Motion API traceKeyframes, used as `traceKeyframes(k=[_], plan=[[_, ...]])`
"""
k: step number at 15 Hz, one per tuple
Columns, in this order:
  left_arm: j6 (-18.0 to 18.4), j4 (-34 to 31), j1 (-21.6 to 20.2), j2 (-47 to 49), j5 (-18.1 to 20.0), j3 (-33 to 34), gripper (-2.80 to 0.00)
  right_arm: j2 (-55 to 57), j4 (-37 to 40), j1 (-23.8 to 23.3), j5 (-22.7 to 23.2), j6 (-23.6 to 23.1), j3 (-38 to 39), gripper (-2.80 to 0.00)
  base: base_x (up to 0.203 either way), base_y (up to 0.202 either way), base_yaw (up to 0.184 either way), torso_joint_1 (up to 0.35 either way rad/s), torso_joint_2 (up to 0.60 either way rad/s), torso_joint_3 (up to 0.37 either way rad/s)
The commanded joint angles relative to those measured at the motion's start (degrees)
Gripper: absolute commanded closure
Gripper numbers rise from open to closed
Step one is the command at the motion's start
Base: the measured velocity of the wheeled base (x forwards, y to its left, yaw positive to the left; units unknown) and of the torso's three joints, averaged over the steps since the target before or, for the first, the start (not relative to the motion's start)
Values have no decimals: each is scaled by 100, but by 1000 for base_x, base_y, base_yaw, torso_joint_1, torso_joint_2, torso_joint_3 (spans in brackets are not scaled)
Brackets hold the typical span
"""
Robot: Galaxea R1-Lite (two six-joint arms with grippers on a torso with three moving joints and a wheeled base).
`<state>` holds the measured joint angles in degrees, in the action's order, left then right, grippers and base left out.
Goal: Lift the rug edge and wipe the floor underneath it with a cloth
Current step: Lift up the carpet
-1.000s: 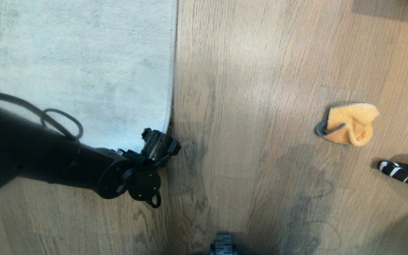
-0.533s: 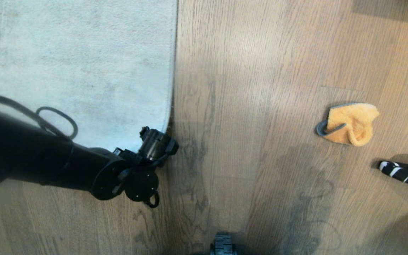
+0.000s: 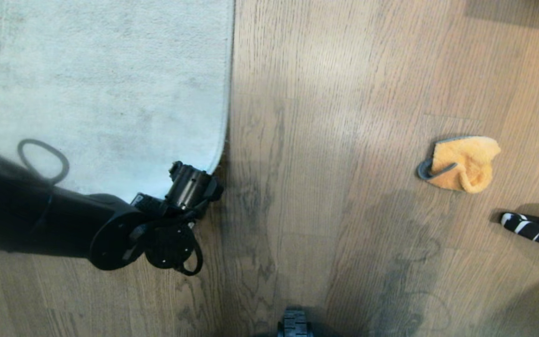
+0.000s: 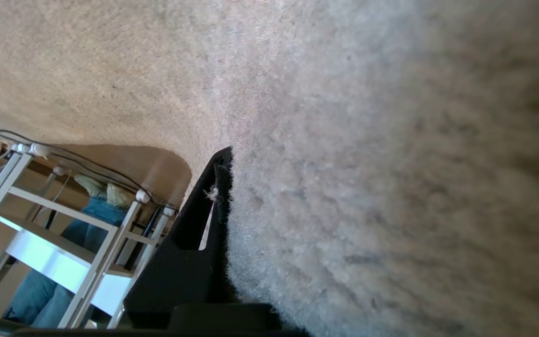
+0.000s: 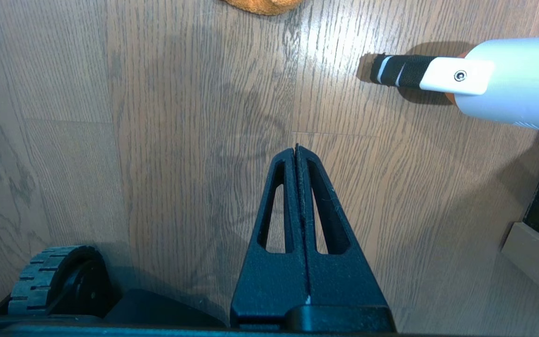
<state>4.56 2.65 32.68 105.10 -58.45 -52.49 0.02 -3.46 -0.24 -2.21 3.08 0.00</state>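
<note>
head view: the left gripper (image 3: pixel 206 187) sits at the rounded rug edge (image 3: pixel 213 164), short pale pile on grainy wooden floor (image 3: pixel 297 140). the fluffy orange cloth (image 3: pixel 461 164) lies well apart, near a striped handle (image 3: pixel 531 229).

left wrist view: one finger presses the rug's pile; fingers half closed, seemingly pinching it.

right wrist view: right gripper (image 5: pixel 296 152) fingers closed together, empty. no writing readable.

The pale grey short-pile rug edge (image 3: pixel 220 117) lies on grey-brown wooden plank floor (image 3: pixel 307 140); the fluffy orange cloth (image 3: pixel 463 163) lies crumpled, well apart.
</note>
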Motion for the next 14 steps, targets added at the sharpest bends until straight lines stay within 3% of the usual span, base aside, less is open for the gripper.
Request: traceKeyframes(k=[1, 14], plan=[[1, 2, -3, -416, -46, 59, 0, -2, -2, 4, 1, 7, 0, 0, 0, 0, 0, 0, 0, 0], [96, -14, 35, -2909, -57, 769, 0, -2, -6, -2, 1, 0, 0, 0, 0, 0, 0, 0, 0, 0]])
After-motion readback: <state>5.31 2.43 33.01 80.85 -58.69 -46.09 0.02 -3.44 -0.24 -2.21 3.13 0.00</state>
